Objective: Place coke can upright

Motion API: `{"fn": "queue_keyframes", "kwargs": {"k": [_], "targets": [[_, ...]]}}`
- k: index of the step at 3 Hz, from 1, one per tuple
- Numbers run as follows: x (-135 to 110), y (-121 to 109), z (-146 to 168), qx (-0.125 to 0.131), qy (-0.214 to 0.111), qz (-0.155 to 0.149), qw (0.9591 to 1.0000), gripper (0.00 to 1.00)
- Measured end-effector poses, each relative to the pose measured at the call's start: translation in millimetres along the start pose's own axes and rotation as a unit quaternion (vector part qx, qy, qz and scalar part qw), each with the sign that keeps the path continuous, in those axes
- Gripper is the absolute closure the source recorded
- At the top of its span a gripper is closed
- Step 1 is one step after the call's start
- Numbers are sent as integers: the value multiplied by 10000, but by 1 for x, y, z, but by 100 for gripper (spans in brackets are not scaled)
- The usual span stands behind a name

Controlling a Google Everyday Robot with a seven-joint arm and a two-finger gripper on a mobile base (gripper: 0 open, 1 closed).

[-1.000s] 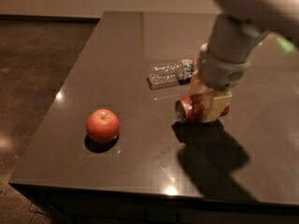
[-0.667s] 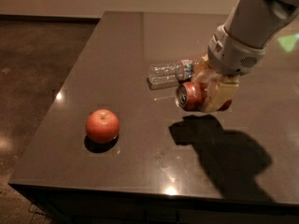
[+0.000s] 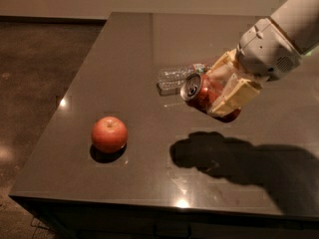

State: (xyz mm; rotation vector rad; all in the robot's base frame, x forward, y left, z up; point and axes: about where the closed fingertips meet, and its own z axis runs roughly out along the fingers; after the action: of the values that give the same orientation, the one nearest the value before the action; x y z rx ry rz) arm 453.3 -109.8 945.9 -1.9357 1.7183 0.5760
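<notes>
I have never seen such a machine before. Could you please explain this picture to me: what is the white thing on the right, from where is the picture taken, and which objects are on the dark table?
The white thing is a robot arm. At its end is the gripper, a clamp with two pale yellow fingers. There is one camera, and it looks down at the table from above and in front. Where it is mounted is not on record.

The gripper is closed on a red coke can. It holds the can in the air on its side, with the silver top facing left. The dark shadow on the table lies apart from the can.

A clear plastic bottle lies on the table behind the can. A red apple sits nearer the left edge.
</notes>
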Motion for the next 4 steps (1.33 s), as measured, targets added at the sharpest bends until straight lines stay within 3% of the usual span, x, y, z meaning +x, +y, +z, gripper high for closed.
{"fn": "queue_keyframes", "kwargs": {"k": [1,2,3,4], "targets": [[-10,8,0,99,-707,201,9972,100],[-15,11,5,215,-1448,403,9884,100],[-13,9,17,305,-2128,644,9745,100],[-9,8,31,414,-2584,884,9611,100]]}}
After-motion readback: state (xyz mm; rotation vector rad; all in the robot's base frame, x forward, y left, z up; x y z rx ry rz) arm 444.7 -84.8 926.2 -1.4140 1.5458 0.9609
